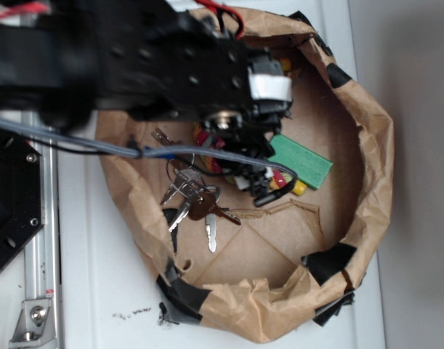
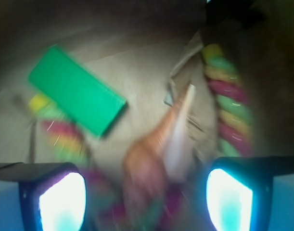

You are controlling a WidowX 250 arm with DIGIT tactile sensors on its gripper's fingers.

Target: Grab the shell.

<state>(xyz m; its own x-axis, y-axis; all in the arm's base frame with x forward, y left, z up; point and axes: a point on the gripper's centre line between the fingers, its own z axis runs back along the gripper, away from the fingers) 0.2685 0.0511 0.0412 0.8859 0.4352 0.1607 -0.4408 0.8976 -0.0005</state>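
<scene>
Wrist view shows my gripper [image 2: 146,197] spread wide over the shell [image 2: 159,147], which lies at lower centre between my pads [image 2: 62,202], so I judge I'm mid-approach and next must lower and close.

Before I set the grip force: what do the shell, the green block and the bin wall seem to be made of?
Shell: looks like hard natural shell, orange-brown fading to a pale tip; the blur hides any gloss. Green block: flat, uniformly coloured, sharp-edged, probably plastic or painted wood. Bin wall: crumpled brown paper, creased and patched with black tape.
</scene>
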